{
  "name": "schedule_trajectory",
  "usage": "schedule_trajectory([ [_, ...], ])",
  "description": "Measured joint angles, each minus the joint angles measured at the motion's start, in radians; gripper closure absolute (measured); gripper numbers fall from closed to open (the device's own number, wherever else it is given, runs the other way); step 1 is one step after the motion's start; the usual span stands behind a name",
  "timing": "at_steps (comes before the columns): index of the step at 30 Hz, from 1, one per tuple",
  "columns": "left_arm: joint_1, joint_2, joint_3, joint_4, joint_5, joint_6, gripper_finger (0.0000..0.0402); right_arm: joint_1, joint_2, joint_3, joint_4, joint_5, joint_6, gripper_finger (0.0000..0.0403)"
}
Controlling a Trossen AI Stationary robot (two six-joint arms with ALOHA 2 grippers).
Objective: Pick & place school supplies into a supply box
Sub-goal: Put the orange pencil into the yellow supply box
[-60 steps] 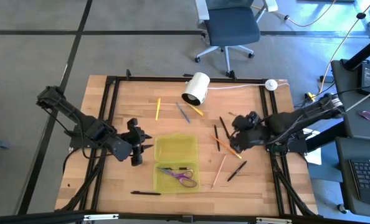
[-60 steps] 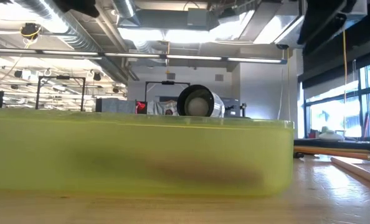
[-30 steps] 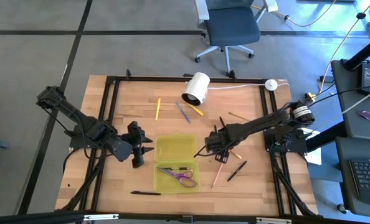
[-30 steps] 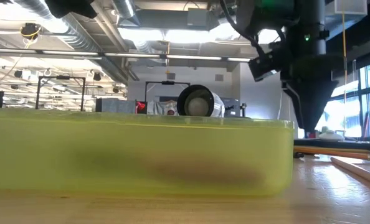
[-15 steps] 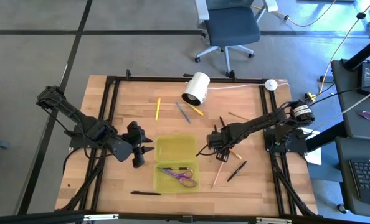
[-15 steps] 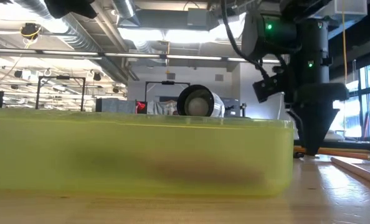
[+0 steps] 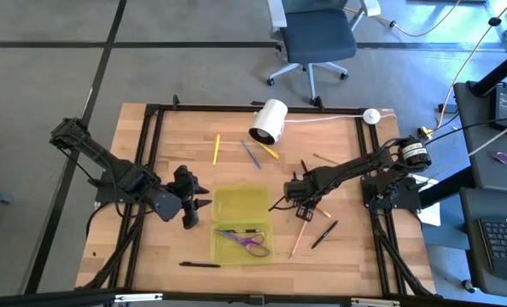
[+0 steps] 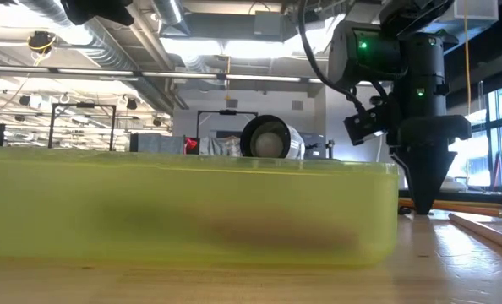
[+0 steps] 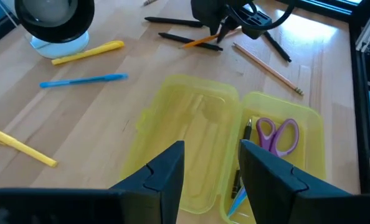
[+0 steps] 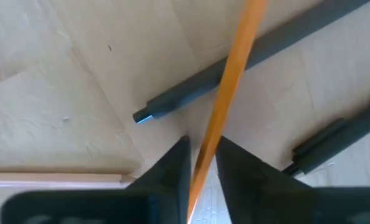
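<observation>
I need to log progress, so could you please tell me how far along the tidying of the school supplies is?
Early stage. Done: the scissors and a black pen lie in the yellow box. In hand: the right gripper is down at the table with its fingers either side of an orange pencil. The left gripper waits open beside the box. Left: the yellow marker, blue pen and several other pens and pencils on the table.
</observation>
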Motion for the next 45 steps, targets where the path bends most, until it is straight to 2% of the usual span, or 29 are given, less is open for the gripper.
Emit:
schedule_trajectory([
  [7,0.000,0.000,0.000,0.000,-0.021,0.000,0.0258,0.000,0.000,0.000,-0.004,0.006,-0.007,0.0368],
  [14,0.000,0.000,0.000,0.000,-0.021,0.000,0.0258,-0.002,0.000,0.013,-0.065,0.001,-0.019,0.0366],
  [20,0.000,0.000,0.000,0.000,-0.022,0.007,0.0258,-0.001,-0.018,0.126,-0.214,-0.002,-0.017,0.0374],
  [26,0.000,0.000,0.000,0.000,-0.022,0.008,0.0258,0.010,-0.019,0.308,-0.246,-0.009,-0.015,0.0368],
  [30,0.000,0.000,0.000,0.000,-0.017,0.009,0.0258,0.036,-0.020,0.436,-0.215,-0.010,-0.023,0.0371],
  [34,0.000,0.000,0.000,-0.003,0.025,0.011,0.0258,0.068,-0.020,0.518,-0.107,-0.007,-0.079,0.0372],
  [42,0.000,0.000,0.000,-0.033,0.195,0.009,0.0258,0.129,-0.002,0.530,0.220,-0.021,-0.219,0.0370],
  [45,0.000,0.000,0.000,-0.038,0.262,-0.006,0.0258,0.159,0.031,0.530,0.311,-0.032,-0.224,0.0370],
])
